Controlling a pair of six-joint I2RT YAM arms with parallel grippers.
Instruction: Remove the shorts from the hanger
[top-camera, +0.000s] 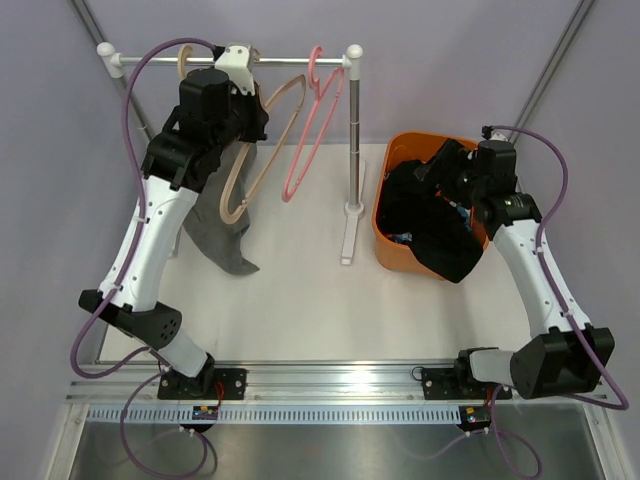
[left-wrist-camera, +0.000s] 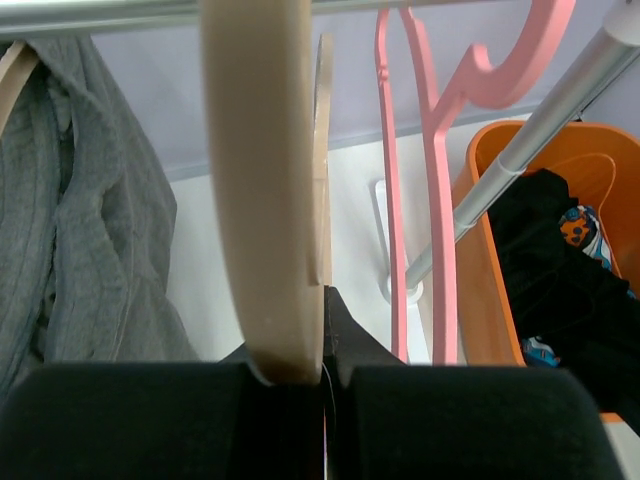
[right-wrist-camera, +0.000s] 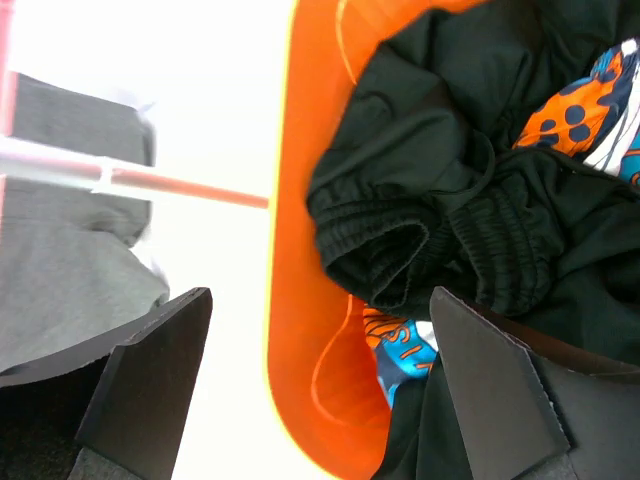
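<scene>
Rail (top-camera: 290, 61): carrying a beige wooden hanger (left-wrist-camera: 262, 180) and a pink hanger (top-camera: 305, 140) side by side.
Left tool (left-wrist-camera: 315, 345): clenching on the beige wooden hanger.
Grey shorts (top-camera: 222, 225): hanging at the rack's left end, just beside that hanger, trailing toward the worktop (top-camera: 300, 310).
Right tool (right-wrist-camera: 320, 380): hovering released, jaws standing wide, over the orange bin (top-camera: 385, 245).
Black shorts (top-camera: 430, 225): lying bunched in the bin, spilling over its near rim.
Printed shorts (right-wrist-camera: 565, 110): lying in the bin, partly under the black pair.
</scene>
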